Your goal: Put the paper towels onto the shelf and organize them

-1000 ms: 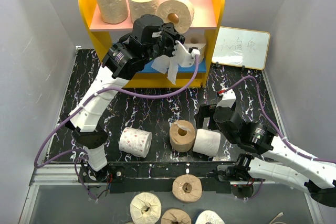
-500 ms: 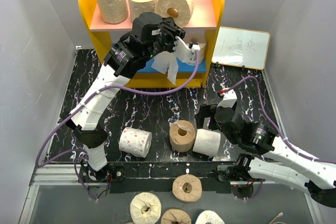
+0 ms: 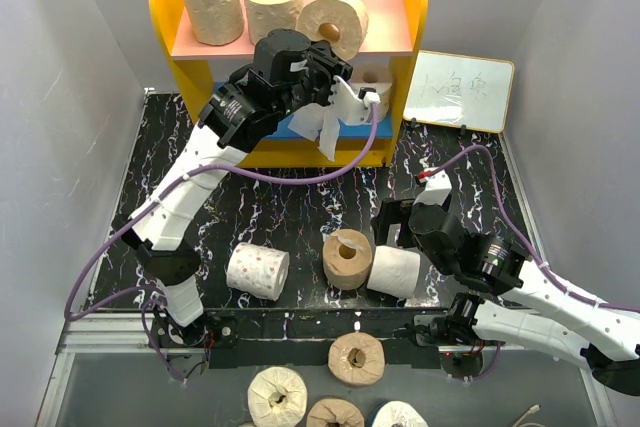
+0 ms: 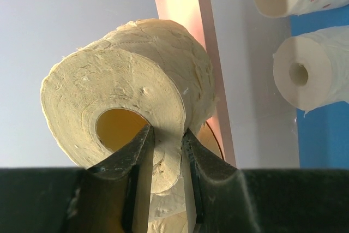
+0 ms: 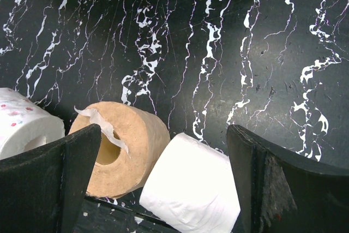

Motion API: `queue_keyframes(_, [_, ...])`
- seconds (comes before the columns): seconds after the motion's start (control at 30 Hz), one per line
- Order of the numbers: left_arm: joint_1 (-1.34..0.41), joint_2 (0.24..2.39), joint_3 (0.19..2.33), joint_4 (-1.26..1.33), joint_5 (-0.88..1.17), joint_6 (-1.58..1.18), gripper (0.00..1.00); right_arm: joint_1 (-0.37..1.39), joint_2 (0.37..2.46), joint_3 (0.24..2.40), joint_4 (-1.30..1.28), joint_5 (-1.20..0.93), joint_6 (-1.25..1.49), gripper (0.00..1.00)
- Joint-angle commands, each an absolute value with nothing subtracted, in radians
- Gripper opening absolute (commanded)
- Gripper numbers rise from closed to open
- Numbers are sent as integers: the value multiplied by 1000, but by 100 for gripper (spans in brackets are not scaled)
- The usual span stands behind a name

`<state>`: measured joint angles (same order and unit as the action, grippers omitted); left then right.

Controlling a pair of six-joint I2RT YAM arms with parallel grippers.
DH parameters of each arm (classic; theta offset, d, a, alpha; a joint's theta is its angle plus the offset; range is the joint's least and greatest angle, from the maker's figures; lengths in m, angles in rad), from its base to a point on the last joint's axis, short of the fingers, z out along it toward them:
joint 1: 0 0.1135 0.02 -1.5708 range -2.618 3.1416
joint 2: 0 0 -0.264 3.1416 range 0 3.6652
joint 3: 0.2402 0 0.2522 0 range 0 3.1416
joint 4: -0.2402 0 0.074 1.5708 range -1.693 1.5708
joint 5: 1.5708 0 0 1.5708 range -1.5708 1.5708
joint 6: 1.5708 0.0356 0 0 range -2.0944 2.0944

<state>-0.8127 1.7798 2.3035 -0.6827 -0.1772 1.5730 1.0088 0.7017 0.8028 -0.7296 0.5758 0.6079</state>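
Left wrist shows a fat tan roll (image 4: pixel 152 75), hollow-centred.

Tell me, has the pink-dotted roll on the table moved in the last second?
No. The pink-dotted roll lies where it did, equally far from the table near edge, with the same gap to the tan roll on its right.

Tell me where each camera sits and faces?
Top external: overhead at the near edge, looking down at the yellow-sided shelf; left arm and right arm show.
Left wrist: on the left gripper, facing a tan paper roll it pinches; its fingers show.
Right wrist: on the open right gripper, looking down at a white paper roll; its fingers show.
Shared: top and right wrist show that roll.
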Motion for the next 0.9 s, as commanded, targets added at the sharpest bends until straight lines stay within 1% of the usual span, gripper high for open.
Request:
queue_keyframes(0.0, [-808, 1694, 2302, -651, -180, 1579, 20, 1012, 688, 804, -684, 586, 606, 98])
queue_keyframes(0.33, [-810, 1672, 2301, -641, -182, 1585, 21, 1012, 688, 805, -684, 586, 606, 98])
queue_keyframes(0.63, [-810, 1649, 2243, -613, -176, 1568, 20, 1011, 686, 805, -685, 583, 606, 98])
queue_keyframes(0.87, [-809, 1652, 2197, -543, -183, 1581, 27, 1012, 686, 805, -685, 583, 607, 98])
